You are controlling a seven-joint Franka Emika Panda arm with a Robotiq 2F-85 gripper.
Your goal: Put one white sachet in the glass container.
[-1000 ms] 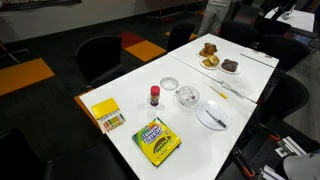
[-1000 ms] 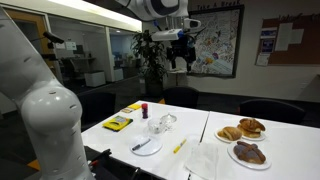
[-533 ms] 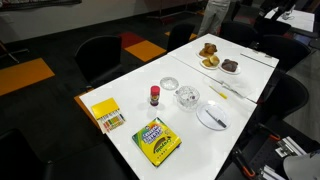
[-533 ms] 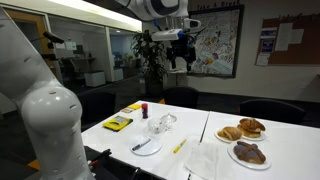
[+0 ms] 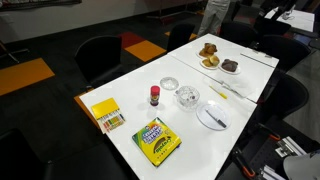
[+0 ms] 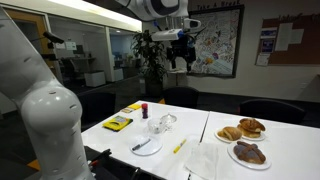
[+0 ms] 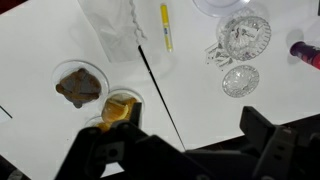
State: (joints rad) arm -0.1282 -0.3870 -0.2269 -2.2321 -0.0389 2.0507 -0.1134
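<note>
Overhead, tool (image 6: 179,64) wide open and empty, glass container (image 5: 187,96) between red bottle (image 5: 155,95) and plate (image 5: 204,120), crayon box (image 5: 157,141) nearby

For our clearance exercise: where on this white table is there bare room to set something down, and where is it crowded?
Bare: between the crayon box and the white plate, and between the small glass dish and the pastries. Crowded: around the glass container, hemmed by the red-capped bottle, dish and plate.

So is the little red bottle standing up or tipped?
Upright: the red bottle stands tall on the table, not lying flat.
</note>
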